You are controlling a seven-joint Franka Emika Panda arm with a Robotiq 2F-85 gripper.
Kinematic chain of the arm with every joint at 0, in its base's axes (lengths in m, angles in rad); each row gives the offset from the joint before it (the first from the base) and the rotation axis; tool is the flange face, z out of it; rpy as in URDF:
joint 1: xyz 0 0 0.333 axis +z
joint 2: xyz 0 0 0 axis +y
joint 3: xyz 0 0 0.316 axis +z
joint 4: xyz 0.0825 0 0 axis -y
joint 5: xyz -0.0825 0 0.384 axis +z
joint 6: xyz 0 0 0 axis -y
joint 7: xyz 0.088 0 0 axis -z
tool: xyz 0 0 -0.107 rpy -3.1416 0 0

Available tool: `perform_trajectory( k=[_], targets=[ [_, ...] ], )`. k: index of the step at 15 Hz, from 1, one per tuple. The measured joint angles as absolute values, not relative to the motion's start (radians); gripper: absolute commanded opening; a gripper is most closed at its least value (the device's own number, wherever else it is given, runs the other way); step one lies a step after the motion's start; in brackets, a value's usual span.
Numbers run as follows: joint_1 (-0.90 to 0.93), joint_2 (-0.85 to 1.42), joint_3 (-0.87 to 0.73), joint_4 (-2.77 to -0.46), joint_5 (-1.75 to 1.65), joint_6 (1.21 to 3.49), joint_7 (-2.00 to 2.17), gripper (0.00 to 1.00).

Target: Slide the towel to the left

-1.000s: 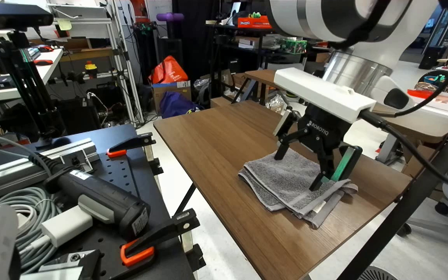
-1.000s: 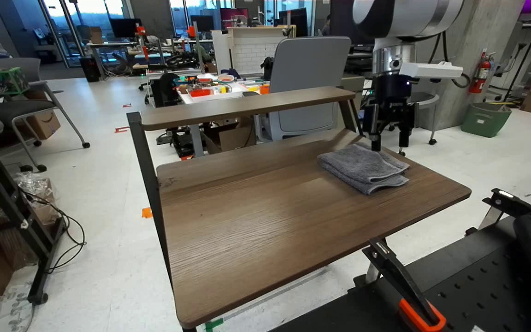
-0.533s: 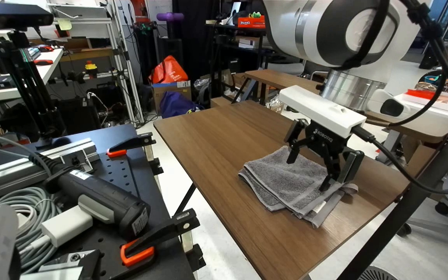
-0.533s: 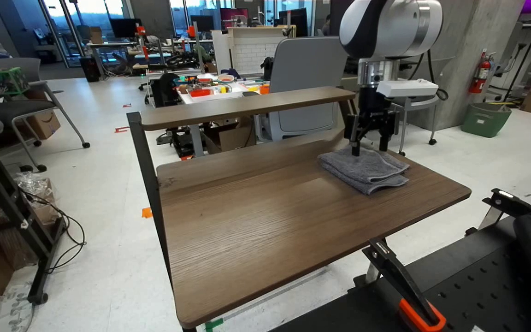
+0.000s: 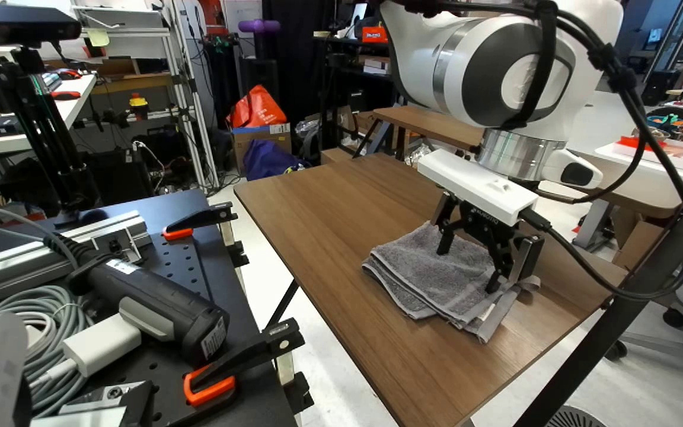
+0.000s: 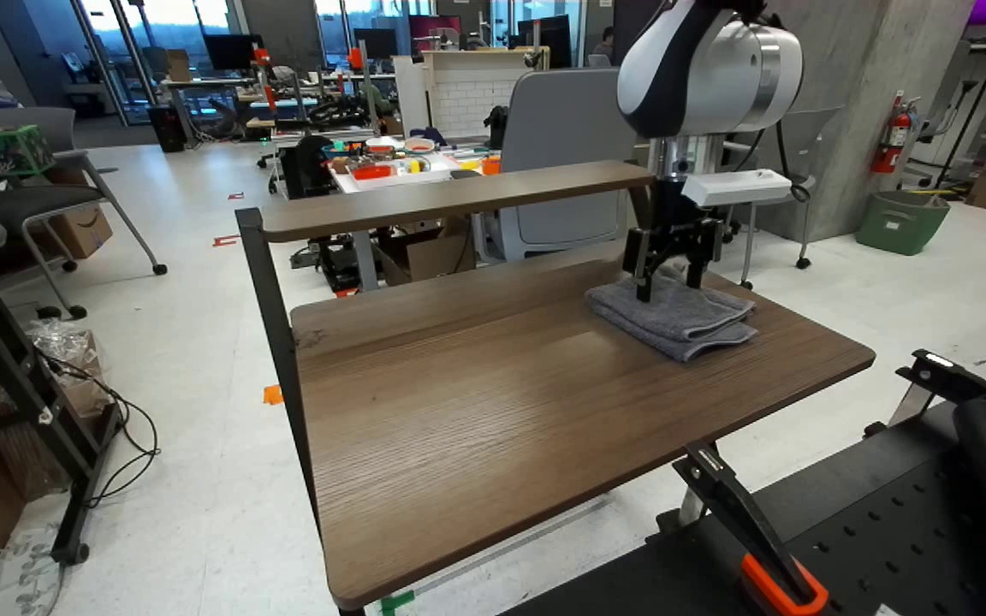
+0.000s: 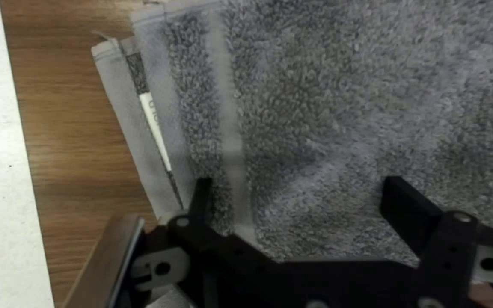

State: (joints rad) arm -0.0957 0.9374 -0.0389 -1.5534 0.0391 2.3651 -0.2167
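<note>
The grey towel (image 5: 418,279) lies folded in layers on the brown wooden table (image 5: 329,219). It sits near one end of the table (image 6: 476,411) in the other-angle exterior view, where the towel (image 6: 673,312) also shows. My gripper (image 5: 466,271) points down over the towel in both exterior views (image 6: 670,291). Its fingers are spread apart, and the tips appear to press on the towel's top. In the wrist view the open gripper (image 7: 298,188) has flat towel (image 7: 336,102) between and around its fingers. A white label shows between the towel's edge layers.
A raised wooden shelf (image 6: 459,198) runs along one long side of the table and also shows in an exterior view (image 5: 436,123). A black bench (image 5: 178,267) with orange-tipped clamps (image 5: 241,362) stands across a gap. A grey chair (image 6: 570,154) stands behind the shelf.
My gripper has moved over the towel and down onto it, its fingers staying apart. Since half a second ago the towel has shifted very slightly, toward the left in both exterior views.
</note>
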Motion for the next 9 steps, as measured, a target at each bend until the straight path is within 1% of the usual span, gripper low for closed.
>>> perform_trajectory(
  k=[9],
  targets=[
    [0.002,0.957,-0.008,-1.515,-0.014,2.343,-0.192,1.00]
  ],
)
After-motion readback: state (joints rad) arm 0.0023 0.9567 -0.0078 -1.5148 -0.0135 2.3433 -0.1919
